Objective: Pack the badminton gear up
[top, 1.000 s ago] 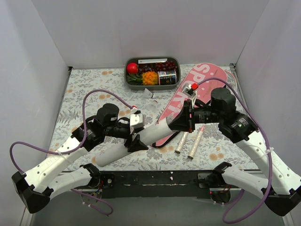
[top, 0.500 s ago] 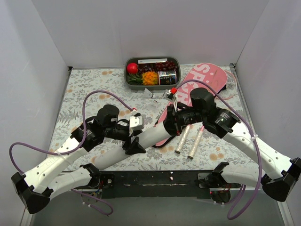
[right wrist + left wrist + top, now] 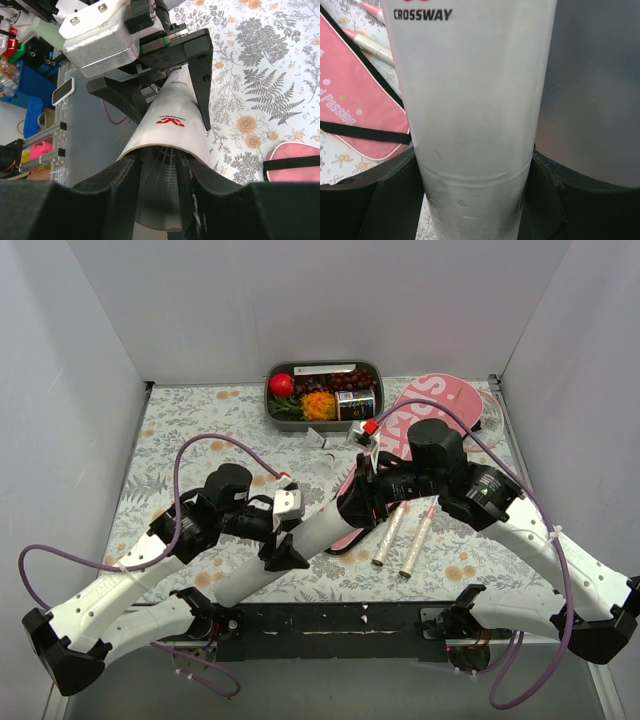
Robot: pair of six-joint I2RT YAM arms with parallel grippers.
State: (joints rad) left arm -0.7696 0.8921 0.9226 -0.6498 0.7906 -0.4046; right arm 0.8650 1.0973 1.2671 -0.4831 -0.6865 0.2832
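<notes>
Left end effector point(image 3: 285, 530) clenched round the white cardboard tube point(image 3: 322, 527). Right end effector point(image 3: 362, 502) reaches into its open mouth; you can't tell whether it grips. Hold your left steady and press the netted plastic shuttlecock point(image 3: 157, 186) straight in.

Plainly a robotics lab, rigged as a test cell: a tabletop point(image 3: 190, 410) under floral cloth, boxed in along its left, far and right edges by plain white panels point(image 3: 330, 300). Bolted to a black rail point(image 3: 330, 621) at the near edge, a left arm point(image 3: 125, 585) and a right arm point(image 3: 545, 545), both looped with purple cables point(image 3: 197, 443). Beyond that near edge, in the right wrist view, blue bins point(image 3: 25, 85) amid loose clutter point(image 3: 10, 42), workshop fashion.
</notes>
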